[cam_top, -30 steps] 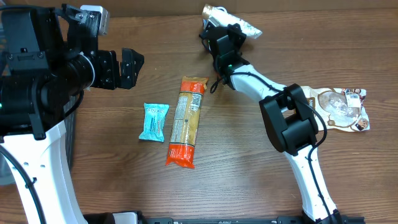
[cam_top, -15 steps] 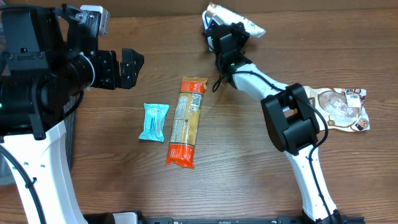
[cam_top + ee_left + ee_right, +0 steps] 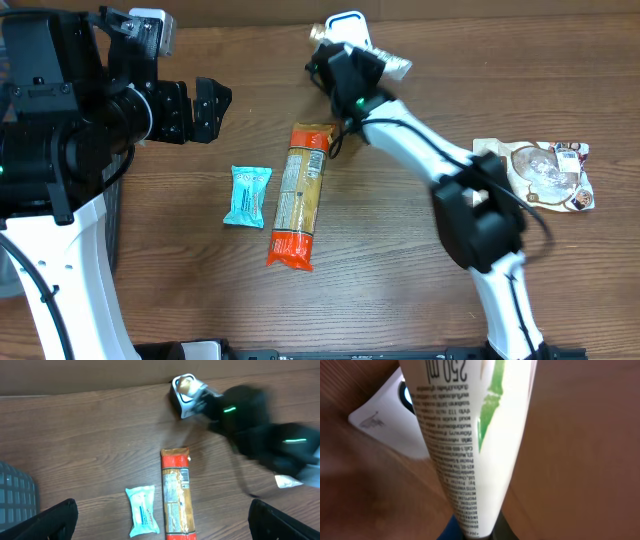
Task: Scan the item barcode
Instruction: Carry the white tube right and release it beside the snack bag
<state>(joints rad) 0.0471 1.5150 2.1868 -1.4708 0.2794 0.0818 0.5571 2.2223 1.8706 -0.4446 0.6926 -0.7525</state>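
Our left pincer (image 3: 192, 108) hangs at 9 o'clock over the table (image 3: 400, 260), its jaws wide apart and holding nothing; it can stay out of this step. The work belongs to our right pincer (image 3: 338, 52) at 12 o'clock, which is clamped tight on the task's thing, a white tube (image 3: 470, 435) printed with small text and a green leaf. The tube sits just above the white scanner (image 3: 347, 20) at the table's far edge.

We cannot see a barcode in any view. To do the scan well, we judge that we should roll the tube slowly about its length until the code faces the scanner's window. We should keep it near the window without touching and pause there, since a blurred pass may not read. The grip is low on the tube, so the free end may sag; we should move gently.

Counting from left to right:
- one grey basket (image 3: 15, 497), partly seen at 8 o'clock
- one blue packet (image 3: 247, 195)
- one long pasta pack (image 3: 299, 195) at the centre
- one tube
- one scanner
- one snack pouch (image 3: 545, 175) at 3 o'clock

There are two arms.
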